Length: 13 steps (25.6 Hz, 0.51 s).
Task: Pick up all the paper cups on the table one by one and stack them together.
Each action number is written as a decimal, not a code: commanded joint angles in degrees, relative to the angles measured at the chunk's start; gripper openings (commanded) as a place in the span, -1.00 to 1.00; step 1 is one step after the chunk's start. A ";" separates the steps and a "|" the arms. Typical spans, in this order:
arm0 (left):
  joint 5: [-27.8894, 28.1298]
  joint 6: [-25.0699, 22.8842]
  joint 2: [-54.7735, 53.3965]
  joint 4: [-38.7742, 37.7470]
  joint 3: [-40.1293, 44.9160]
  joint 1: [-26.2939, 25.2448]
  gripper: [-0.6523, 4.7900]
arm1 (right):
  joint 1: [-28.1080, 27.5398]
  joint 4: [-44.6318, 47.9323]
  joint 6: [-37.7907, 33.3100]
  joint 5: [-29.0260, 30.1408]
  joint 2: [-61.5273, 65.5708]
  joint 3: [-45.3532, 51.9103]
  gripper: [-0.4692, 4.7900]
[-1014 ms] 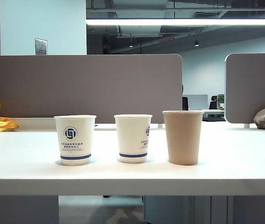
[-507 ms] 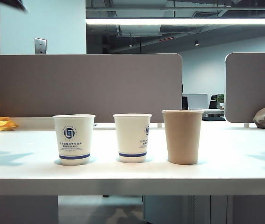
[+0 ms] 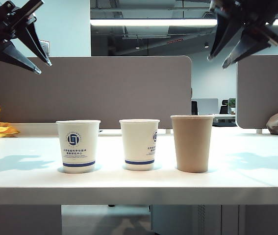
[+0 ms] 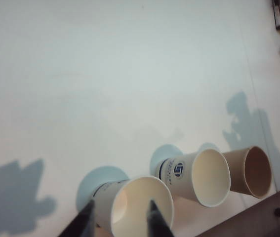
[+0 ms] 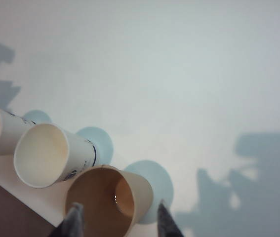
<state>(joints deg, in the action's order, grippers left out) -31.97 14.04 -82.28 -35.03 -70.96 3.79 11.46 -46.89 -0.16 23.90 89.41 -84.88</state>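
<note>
Office partitions back my white desk (image 3: 256, 171). Counted: three paper cups in a row near the front edge, none stacked: two white (image 3: 78, 145) (image 3: 139, 144), one brown (image 3: 192, 143). All empty, so I judge them light, thin-walled, easily crushed or tipped; best pinched gently across the rim. Left pincer (image 3: 41, 67) hangs high above the left end, prongs spread, empty. Right pincer (image 3: 217, 61) hangs high over the brown cup, likewise spread, empty.
</note>
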 commanded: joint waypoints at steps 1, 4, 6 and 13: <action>-0.31 -0.55 -0.09 -0.85 -0.15 0.85 -0.28 | 0.52 0.42 0.42 -0.46 1.68 -0.35 -0.08; -0.24 -0.55 -0.87 -2.75 -0.15 1.36 -0.28 | 0.61 -0.22 0.37 -0.44 2.93 -0.35 -0.08; -0.24 -0.57 -1.95 -4.74 -0.15 1.62 -0.28 | 1.16 -0.57 0.37 -0.92 3.72 -0.35 -0.08; -0.31 -3.52 -7.50 -11.61 -0.15 3.58 -0.28 | 1.31 -4.33 0.17 -2.23 5.05 -0.28 -0.08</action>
<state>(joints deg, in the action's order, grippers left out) -32.03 12.12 -89.23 -45.60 -71.00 6.79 12.73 -49.78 -0.05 22.48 94.43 -84.90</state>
